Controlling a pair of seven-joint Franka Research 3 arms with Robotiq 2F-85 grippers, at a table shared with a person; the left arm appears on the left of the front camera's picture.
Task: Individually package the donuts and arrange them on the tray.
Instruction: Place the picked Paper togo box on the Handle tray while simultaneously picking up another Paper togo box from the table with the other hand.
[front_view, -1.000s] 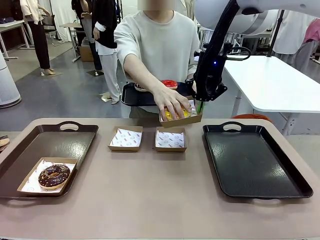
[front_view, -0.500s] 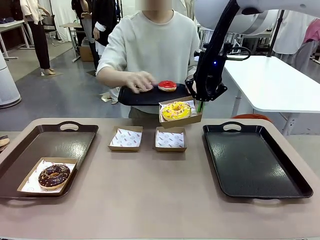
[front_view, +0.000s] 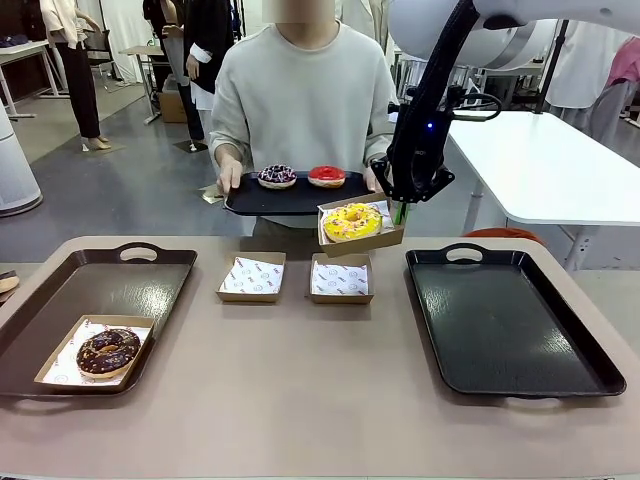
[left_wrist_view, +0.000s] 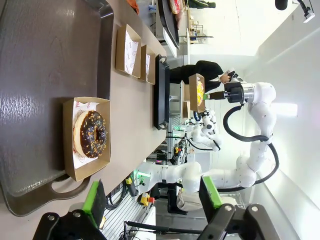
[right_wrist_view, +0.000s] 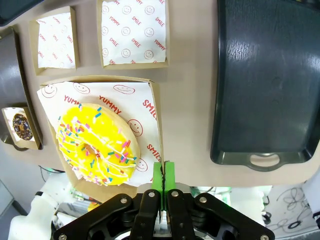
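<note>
One paper-lined cardboard box, yellow sprinkled donut inside, aloft; right claw clamped on its edge; left claw apart near brown tray handle.

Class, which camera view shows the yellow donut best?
The right wrist view: the yellow donut lies close, seen from above in its box. The front view shows it smaller, side-on; the left wrist view, tiny and far off.

Yellow donut: yellow icing; pink, blue and white sprinkles. Box beneath: brown card, white liner printed red with smileys, "YUMMY", "SMILE". Red donut: glossy red. Dark donut: dark, pale specks. Chocolate donut: brown, orange flecks. Right tray: black. Table: tan. 2 pads, right gripper: green.
</note>
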